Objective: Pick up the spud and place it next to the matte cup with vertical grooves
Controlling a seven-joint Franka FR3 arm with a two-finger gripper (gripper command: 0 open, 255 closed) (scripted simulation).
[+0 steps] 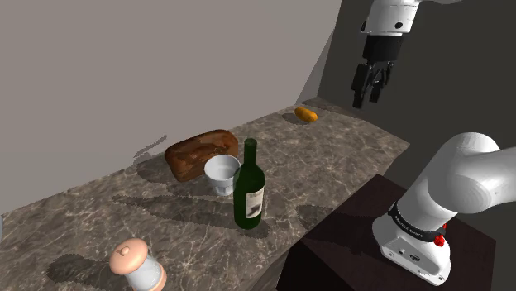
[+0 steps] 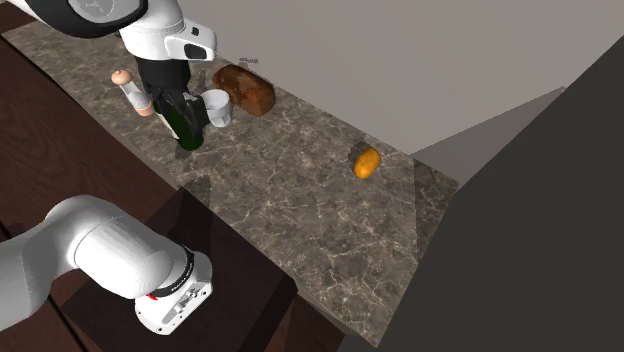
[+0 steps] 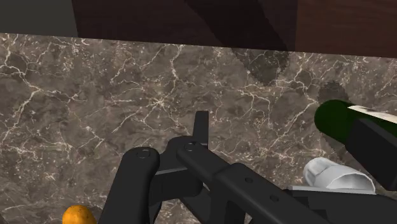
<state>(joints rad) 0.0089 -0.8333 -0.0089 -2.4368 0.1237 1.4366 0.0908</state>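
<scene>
The spud, a small orange-brown potato (image 1: 306, 114) (image 2: 367, 162) (image 3: 77, 216), lies on the marble counter (image 1: 331, 157) near its far corner by the dark wall. The white cup (image 1: 222, 172) (image 2: 217, 106) (image 3: 337, 177) stands upright near the middle, between a bread loaf and a green bottle. My black gripper (image 1: 366, 99) hangs high above the counter, over to the right of the potato and well above it in the shoulder view. It is open and holds nothing. In the wrist view its fingers (image 3: 202, 127) stand apart over bare marble.
A dark green wine bottle (image 1: 249, 188) (image 2: 185, 120) stands right in front of the cup. A brown bread loaf (image 1: 201, 153) (image 2: 245, 88) lies behind it. A pink-topped grinder (image 1: 136, 264) stands at the counter's near end. The dark stand (image 1: 364, 240) borders the counter.
</scene>
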